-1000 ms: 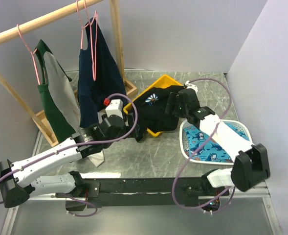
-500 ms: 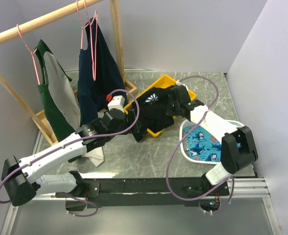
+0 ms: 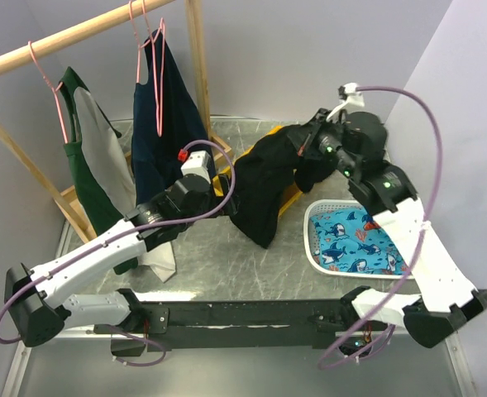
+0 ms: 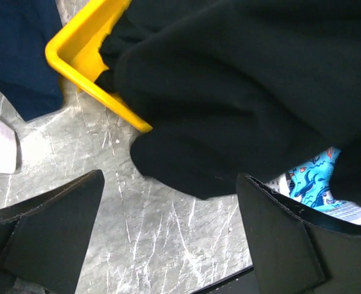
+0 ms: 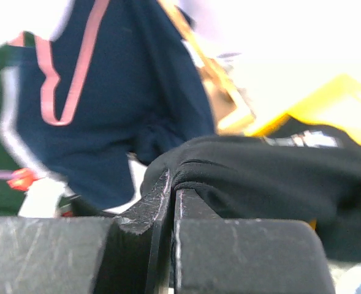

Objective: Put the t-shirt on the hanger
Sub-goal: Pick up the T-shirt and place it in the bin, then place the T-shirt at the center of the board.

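The black t-shirt (image 3: 268,186) hangs in a bunch from my right gripper (image 3: 311,147), which is raised above the back of the table. Its lower end trails down over the yellow tray (image 3: 245,155). In the right wrist view the right gripper (image 5: 175,188) is shut on a fold of the t-shirt (image 5: 272,177). My left gripper (image 3: 226,197) stands open just left of the hanging cloth. In the left wrist view the left gripper (image 4: 168,245) has bare table between its fingers and the t-shirt (image 4: 247,92) lies beyond them. A pink wire hanger (image 3: 157,78) hangs on the wooden rail against a navy shirt (image 3: 173,141).
A green-and-grey shirt (image 3: 94,165) hangs on a second pink hanger (image 3: 51,87) at the left of the rail (image 3: 78,35). A white basket (image 3: 313,248) holding blue shark-print fabric sits at the front right. The rack's wooden post (image 3: 198,74) stands to the left of the tray.
My right gripper shut on the t-shirt and lifted it up and back out of the yellow tray. The left gripper stayed open and crept slightly toward the cloth.
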Controlling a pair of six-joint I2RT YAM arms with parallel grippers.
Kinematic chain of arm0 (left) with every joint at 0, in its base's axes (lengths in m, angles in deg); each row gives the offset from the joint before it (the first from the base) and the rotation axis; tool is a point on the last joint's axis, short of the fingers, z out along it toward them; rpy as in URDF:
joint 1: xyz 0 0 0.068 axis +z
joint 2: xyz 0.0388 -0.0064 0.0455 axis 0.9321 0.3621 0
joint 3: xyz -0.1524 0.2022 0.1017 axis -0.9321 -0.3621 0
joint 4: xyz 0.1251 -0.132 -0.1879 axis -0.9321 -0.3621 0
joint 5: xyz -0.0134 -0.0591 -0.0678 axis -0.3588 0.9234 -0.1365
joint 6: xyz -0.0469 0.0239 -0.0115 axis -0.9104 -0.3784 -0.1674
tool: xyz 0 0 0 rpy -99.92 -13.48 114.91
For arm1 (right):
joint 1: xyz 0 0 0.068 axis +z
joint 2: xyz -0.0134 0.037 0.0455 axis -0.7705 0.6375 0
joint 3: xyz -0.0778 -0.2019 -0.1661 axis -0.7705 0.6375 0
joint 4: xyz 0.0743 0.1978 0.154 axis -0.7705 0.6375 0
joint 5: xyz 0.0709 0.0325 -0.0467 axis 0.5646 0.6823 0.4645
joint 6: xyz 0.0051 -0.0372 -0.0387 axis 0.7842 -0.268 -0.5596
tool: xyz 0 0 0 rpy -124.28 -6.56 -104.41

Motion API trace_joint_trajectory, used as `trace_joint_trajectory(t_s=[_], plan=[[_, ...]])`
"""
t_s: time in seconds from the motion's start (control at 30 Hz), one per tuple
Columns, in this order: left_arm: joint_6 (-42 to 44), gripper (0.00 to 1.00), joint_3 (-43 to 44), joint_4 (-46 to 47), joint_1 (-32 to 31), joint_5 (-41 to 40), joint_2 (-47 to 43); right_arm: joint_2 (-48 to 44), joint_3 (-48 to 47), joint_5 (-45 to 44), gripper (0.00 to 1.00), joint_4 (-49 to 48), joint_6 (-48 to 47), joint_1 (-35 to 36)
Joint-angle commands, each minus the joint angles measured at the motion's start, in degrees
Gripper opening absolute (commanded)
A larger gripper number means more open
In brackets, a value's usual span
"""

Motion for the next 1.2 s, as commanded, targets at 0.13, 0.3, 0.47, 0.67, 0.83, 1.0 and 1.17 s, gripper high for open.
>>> trace_joint_trajectory(t_s=[0.13,0.3,0.47,0.67,0.83,1.0,1.17], plan=[[1.2,0.9,2.1,-0.2,0.4,-1.8,-6.4,-2.2,-10.8,8.6,0.0,0.7,-0.3,1.1],[1.7,0.78,1.7,-1.1,0.3,-0.7,-11.0,-3.6,-14.3,13.6,0.0,-0.3,1.8,1.8],[4.5,0.7,1.3,0.0,0.4,6.2,-16.5,-3.0,-17.4,13.8,0.0,-0.1,3.6,4.6],[7.2,0.72,1.7,0.7,0.3,11.7,-22.1,4.9,-15.9,6.4,0.0,0.8,4.3,11.2],[8.0,0.69,0.5,-1.5,0.3,13.5,-21.9,11.6,-21.7,1.5,0.0,2.5,3.1,15.9],[7.7,0.74,-4.7,-0.6,0.2,11.2,-22.9,8.6,-28.5,-0.1,0.0,4.5,1.5,16.9],[6.8,0.82,-7.3,2.0,0.2,10.6,-23.9,1.8,-27.2,2.7,0.0,1.1,3.5,17.9]])
